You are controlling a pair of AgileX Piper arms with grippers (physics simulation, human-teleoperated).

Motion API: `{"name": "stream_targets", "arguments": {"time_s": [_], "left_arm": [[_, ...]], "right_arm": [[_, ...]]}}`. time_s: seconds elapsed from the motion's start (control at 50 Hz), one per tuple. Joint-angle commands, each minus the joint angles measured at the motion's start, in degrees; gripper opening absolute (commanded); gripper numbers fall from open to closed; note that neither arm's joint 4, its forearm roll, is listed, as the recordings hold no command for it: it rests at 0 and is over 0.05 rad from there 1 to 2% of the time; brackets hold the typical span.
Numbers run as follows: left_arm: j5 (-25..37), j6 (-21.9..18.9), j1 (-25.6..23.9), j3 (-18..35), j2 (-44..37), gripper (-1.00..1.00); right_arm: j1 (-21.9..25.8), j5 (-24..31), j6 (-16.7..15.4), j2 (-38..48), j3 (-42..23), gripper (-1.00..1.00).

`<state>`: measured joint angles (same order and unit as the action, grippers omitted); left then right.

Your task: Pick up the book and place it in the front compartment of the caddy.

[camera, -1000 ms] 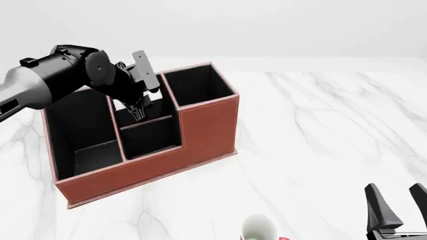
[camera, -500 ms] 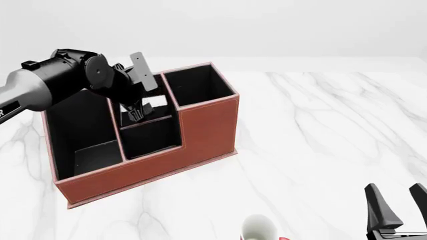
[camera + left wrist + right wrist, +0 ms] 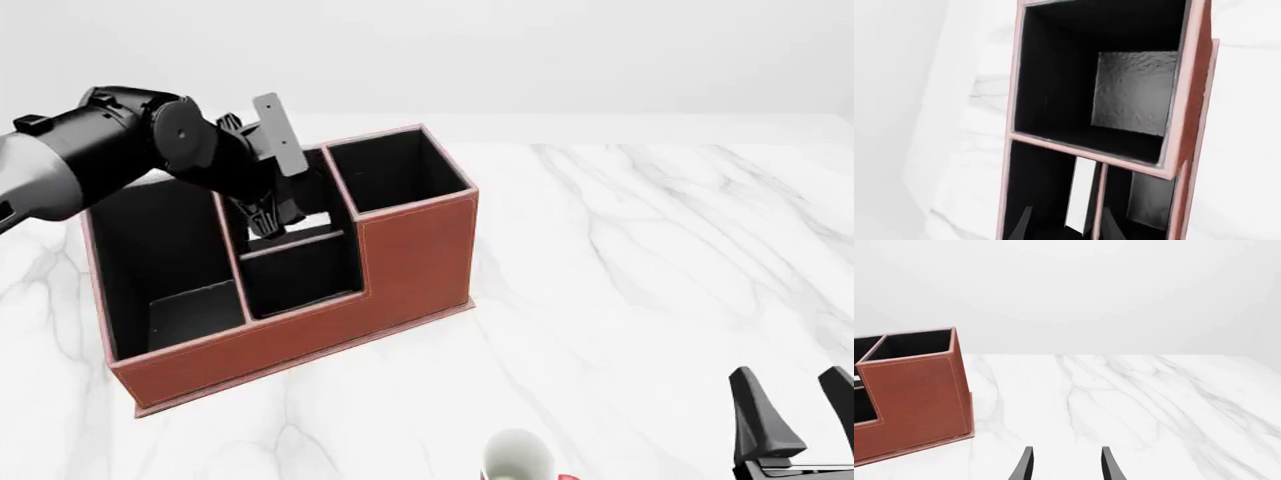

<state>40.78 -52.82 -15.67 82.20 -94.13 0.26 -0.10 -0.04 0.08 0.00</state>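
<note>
The left pincer (image 3: 271, 226) hangs over the caddy (image 3: 400, 265), pointing down into its middle section, fingers apart with the book between them. In the left wrist view, between the fingers, the book (image 3: 1079, 192) stands upright on edge against the divider, its white band running along the reach. Whether that is the front compartment cannot be told. The right pincer (image 3: 793, 415) waits open, well apart over the counter (image 3: 641, 260).

Simulated desk scene: white marble tabletop (image 3: 641, 260), blank pale backdrop.
</note>
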Motion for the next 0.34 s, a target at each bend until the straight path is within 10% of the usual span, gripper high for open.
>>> {"name": "stream_targets", "arguments": {"time_s": [0.02,0.34], "left_arm": [[0.5,-0.3,-0.8,-1.1,2.5,1.0],[0.5,-0.6,-2.0,-5.2,8.1,1.0]], "right_arm": [[0.0,0.0,0.0,0.0,0.0,1.0],[0.0,0.0,0.0,0.0,0.0,1.0]]}}
